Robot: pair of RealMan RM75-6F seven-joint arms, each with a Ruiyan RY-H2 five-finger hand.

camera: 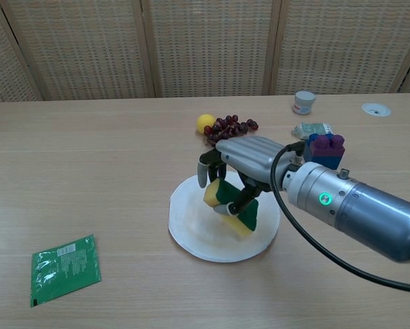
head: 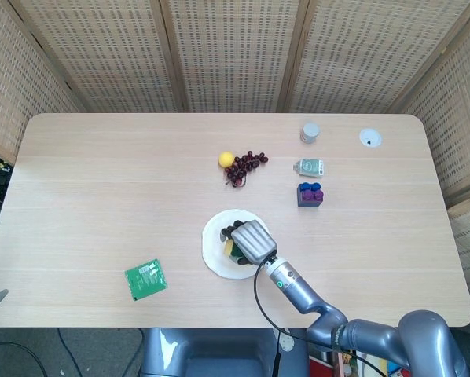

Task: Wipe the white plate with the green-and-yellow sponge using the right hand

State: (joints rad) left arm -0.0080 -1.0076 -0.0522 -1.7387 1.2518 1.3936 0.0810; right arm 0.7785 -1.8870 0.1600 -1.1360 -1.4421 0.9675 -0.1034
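The white plate lies on the table near its front middle. My right hand hovers over the plate's middle and grips the green-and-yellow sponge, which hangs tilted beneath the palm. In the chest view the sponge's lower end sits close to the plate surface; whether it touches is unclear. In the head view the hand covers most of the sponge. Only a fingertip of my left hand shows, at the head view's left edge.
A green packet lies front left. Behind the plate are a lemon and dark grapes. To the right stand a blue-and-purple block, a small packet, a white jar and a white disc.
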